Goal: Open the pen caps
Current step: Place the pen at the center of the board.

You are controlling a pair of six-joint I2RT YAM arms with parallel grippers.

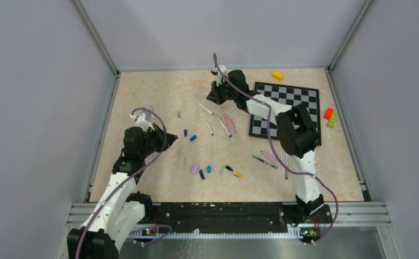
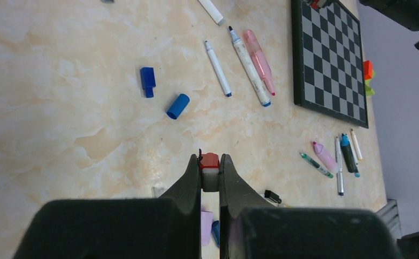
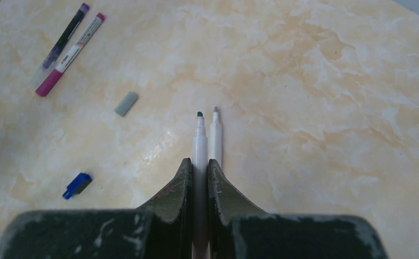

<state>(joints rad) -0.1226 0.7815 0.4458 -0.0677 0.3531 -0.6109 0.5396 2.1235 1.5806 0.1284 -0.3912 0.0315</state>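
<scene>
My left gripper [image 2: 210,166] is pinched almost shut on a red cap [image 2: 210,160], which pokes out just past the fingertips. It is held clear of the worktop [image 2: 61,118]. Ahead and slightly left lies a blue cap [image 2: 178,106], and just beyond it a navy cap [image 2: 148,81], the two near each other but apart. Farther ahead and to the right, a thin white pen [image 2: 218,69], a thicker pen [image 2: 248,67] and a pink highlighter [image 2: 260,60] lie side by side, with the chessboard [image 2: 331,59] right of them. Beneath my fingers a lilac cap [image 2: 206,226] shows, and a black cap [image 2: 272,196] lies just to the right. My right gripper [image 3: 199,168] is clamped tight on a green-tipped pen [image 3: 199,137], uncapped, its tip pointing straight ahead. A grey-tipped pen [image 3: 215,135] runs parallel just to its right, touching or nearly so. Ahead and to the left of this gripper is a grey cap [image 3: 126,103]. The navy cap lies nearer in and farther left. Well ahead at far left, a purple pen [image 3: 64,38] and a magenta-ended pen [image 3: 69,54] lie side by side.
</scene>
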